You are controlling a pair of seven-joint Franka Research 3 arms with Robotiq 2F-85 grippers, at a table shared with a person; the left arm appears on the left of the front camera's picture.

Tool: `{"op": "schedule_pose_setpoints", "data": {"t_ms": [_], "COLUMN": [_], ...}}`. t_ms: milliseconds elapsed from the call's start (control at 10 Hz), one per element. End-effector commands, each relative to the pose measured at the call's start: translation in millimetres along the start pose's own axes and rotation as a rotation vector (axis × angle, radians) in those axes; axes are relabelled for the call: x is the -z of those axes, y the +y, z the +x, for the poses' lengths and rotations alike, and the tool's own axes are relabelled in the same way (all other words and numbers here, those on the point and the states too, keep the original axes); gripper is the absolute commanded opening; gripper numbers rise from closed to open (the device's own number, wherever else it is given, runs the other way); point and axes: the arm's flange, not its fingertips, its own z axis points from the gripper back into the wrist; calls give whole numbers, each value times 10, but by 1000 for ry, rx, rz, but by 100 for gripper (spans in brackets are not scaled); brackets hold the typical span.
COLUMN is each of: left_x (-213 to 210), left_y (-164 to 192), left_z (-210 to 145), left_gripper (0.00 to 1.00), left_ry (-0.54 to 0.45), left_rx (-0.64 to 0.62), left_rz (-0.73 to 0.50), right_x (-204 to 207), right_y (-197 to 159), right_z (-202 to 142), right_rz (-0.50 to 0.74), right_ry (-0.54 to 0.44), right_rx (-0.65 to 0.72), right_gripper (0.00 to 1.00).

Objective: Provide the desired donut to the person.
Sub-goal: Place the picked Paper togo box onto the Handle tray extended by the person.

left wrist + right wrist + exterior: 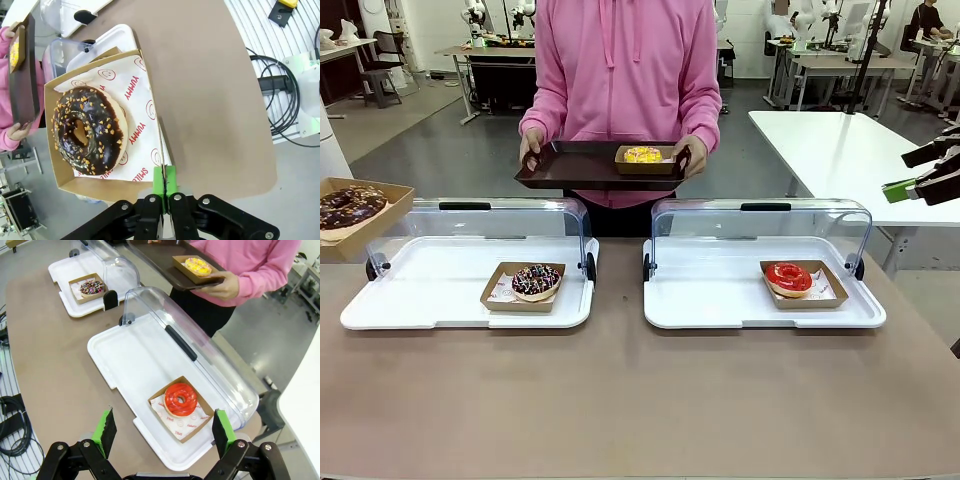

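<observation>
Nearest the robot's side, a bare brown tabletop [640,400] spans the front view. At its left edge, the left gripper [165,181] has its green pads pressed together on the rim of a shallow brown cardboard tray [100,189], pinching it. That tray is lined with printed paper and carries a chocolate-glazed ring donut with chopped nuts [107,135] (it sits above the table's left edge, not in either case). At the right edge, the right gripper [164,434] hangs above the table with its fingers spread wide, gripping nothing.

Farther across stand two white rectangular plastic display trays, side by side, each with a clear domed lid swung up at the back. The left display tray [420,295] holds a chocolate donut with coloured sprinkles [525,285] in its own cardboard tray. The right display tray [720,300], under its raised clear lid [760,225], holds a red-glazed ring donut [798,282], also in a cardboard tray.

At the far side stands the person in a bright pink hoodie [630,70]. Both of the person's hands grip the ends of a dark brown serving tray [580,165] held at waist height. A yellow-iced donut [642,154] in a cardboard tray rests on it, toward the person's hand at picture right [695,153].
</observation>
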Motion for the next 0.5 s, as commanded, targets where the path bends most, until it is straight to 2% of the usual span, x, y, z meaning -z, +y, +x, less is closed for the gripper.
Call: {"op": "schedule_pose_setpoints", "data": {"t_ms": [0, 400], "left_x": [12, 12], "left_y": [-4, -4], "left_z": [-5, -5], "left_gripper": [0, 0], "left_ry": [13, 13], "left_rx": [-12, -12], "left_rz": [10, 10], "right_x": [10, 10], "right_y": [-4, -4], "right_z": [-10, -10], "right_rz": [-2, -2], "right_ry": [7, 7], "right_rx": [1, 1], "right_gripper": [100, 100]}}
